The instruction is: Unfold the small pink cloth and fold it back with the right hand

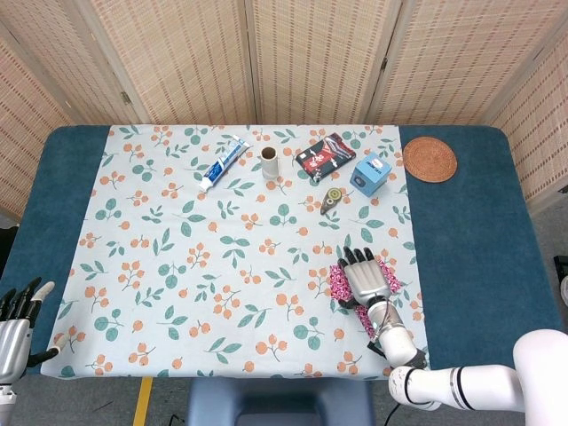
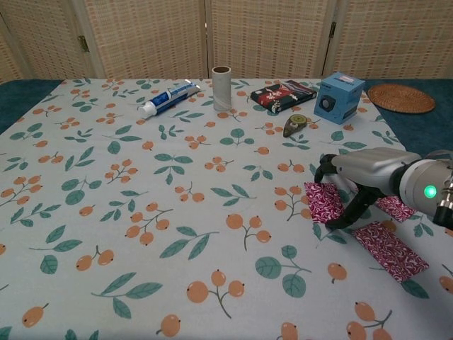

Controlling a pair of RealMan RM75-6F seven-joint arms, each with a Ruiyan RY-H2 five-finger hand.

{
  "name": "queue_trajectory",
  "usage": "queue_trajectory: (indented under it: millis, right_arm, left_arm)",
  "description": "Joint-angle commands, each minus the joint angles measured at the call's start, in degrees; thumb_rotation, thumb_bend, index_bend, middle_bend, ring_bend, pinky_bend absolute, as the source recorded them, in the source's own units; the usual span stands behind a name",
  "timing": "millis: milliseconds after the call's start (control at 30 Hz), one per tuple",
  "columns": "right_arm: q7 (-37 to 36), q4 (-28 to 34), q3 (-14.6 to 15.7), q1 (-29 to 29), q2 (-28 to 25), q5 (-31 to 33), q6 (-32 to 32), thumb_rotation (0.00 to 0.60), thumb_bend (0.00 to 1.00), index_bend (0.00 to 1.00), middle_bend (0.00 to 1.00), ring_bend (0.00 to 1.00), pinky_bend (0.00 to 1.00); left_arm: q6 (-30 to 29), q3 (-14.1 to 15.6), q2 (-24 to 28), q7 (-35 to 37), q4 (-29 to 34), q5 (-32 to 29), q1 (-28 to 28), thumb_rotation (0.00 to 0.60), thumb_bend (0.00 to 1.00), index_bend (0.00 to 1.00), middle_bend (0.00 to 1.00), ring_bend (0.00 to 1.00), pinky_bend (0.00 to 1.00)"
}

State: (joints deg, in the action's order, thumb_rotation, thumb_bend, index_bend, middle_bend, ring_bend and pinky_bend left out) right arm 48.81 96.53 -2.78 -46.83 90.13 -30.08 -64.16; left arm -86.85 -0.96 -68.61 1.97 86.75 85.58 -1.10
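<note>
No readable label anywhere; right hand (image 1: 366, 279) presses spread fingers on pink cloth (image 2: 324, 202)

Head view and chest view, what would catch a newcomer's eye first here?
Most striking is the right hand, lying on the pink cloth at the near right of the floral tablecloth, fingers curled down onto it. Next comes the far row: toothpaste tube, cardboard roll, blue box and woven coaster.
</note>
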Motion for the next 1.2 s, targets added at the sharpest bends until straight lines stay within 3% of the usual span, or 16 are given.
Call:
queue_trajectory:
  millis: [33, 333, 633, 967, 1200]
  right_arm:
    - [-0.32, 0.08, 0.09, 0.28, 0.07, -0.7, -0.48, 0.466, 0.27, 0.22, 0.06, 0.0, 0.0]
    - [-1.1, 1.07, 0.05, 0.75, -0.8, -2.08, -0.73, 0.47, 0.27, 0.25, 0.06, 0.0, 0.0]
    - [-5.71, 4.56, 0.06, 1.72, -7.9, -7.89, 2.14, 0.471, 0.27, 0.25, 0.07, 0.0, 0.0]
    - [-17.17, 2.3, 4.14, 4.35, -18.49, -23.37, 11.27, 0.47, 0.27, 0.25, 0.08, 0.0, 0.0]
    - [-25.35, -4.78, 6.64, 6.13, -19.13, -33.78, 15.41, 0.47, 0.27, 0.25, 0.09, 0.0, 0.0]
  left_arm:
    - [0.04, -0.01, -0.06, 0.05, -0.11, -0.07, 0.02, 0.6, 0.29, 0.14, 0.08, 0.14, 0.0]
    - [0.11, -0.02, -0.21, 0.31, -0.48, -0.21, 0.09, 0.6, 0.29, 0.14, 0.08, 0.14, 0.0]
    - [0.08, -0.02, 0.12, -0.07, -0.04, -0.27, 0.17, 0.6, 0.29, 0.14, 0.08, 0.14, 0.0]
    - [0.17, -0.11, 0.84, -2.04, 1.97, -0.37, 0.06, 0.6, 0.29, 0.14, 0.08, 0.14, 0.0]
    - [0.46, -0.06, 1.16, -3.82, 3.72, -0.33, -0.15, 0.6, 0.29, 0.14, 0.08, 0.14, 0.0]
